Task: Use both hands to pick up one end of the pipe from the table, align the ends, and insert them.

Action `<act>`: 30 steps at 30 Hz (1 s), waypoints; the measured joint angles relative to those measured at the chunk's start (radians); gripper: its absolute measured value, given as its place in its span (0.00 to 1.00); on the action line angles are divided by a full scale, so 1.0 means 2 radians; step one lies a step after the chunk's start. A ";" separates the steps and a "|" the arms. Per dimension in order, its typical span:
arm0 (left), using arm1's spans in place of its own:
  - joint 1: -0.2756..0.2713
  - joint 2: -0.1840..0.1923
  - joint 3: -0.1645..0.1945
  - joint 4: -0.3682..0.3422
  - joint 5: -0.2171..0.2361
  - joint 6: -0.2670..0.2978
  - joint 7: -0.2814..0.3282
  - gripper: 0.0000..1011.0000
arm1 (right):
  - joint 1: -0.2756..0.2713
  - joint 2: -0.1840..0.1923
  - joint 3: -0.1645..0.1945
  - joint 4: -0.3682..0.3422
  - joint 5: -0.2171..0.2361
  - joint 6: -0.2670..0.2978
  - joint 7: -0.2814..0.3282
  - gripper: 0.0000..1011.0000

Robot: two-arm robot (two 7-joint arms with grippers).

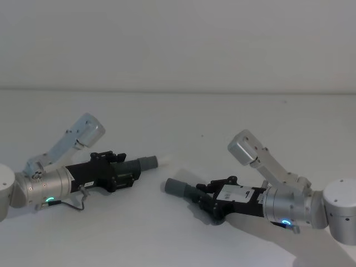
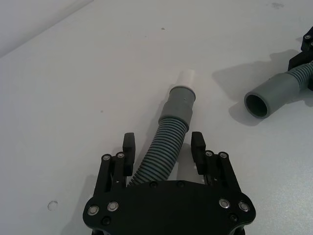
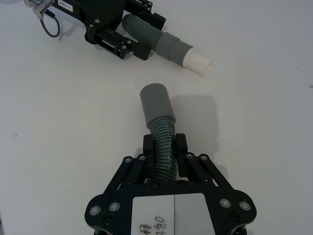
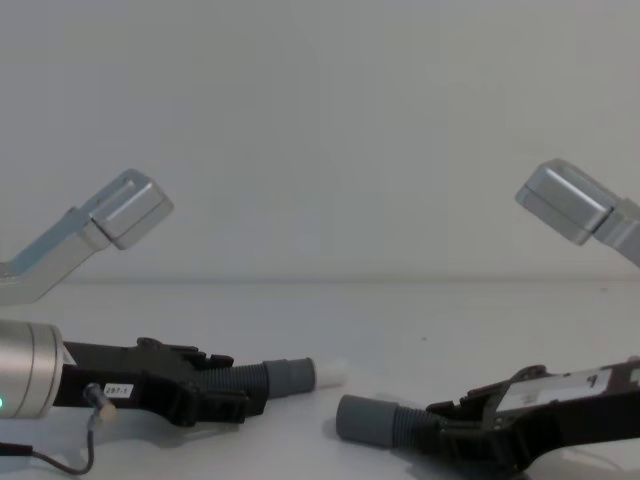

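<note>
left gripper (image 2: 163, 145) straddles the left hose (image 2: 171, 129), jaws released, no grip yet. right gripper (image 3: 164, 143) is clenched on the right hose (image 3: 162, 128) so its cuff (image 3: 155, 100) can line up with the white tip (image 3: 198, 61).

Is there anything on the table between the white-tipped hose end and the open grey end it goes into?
Nothing visible: only bare table separates the white tip from the open cuff. The left pincer straddles the white-tipped hose, the right pincer grips the other hose.
</note>
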 joint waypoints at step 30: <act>0.000 0.000 0.000 0.000 0.000 0.000 0.000 0.49 | 0.000 0.000 0.000 0.000 0.000 0.000 0.000 0.25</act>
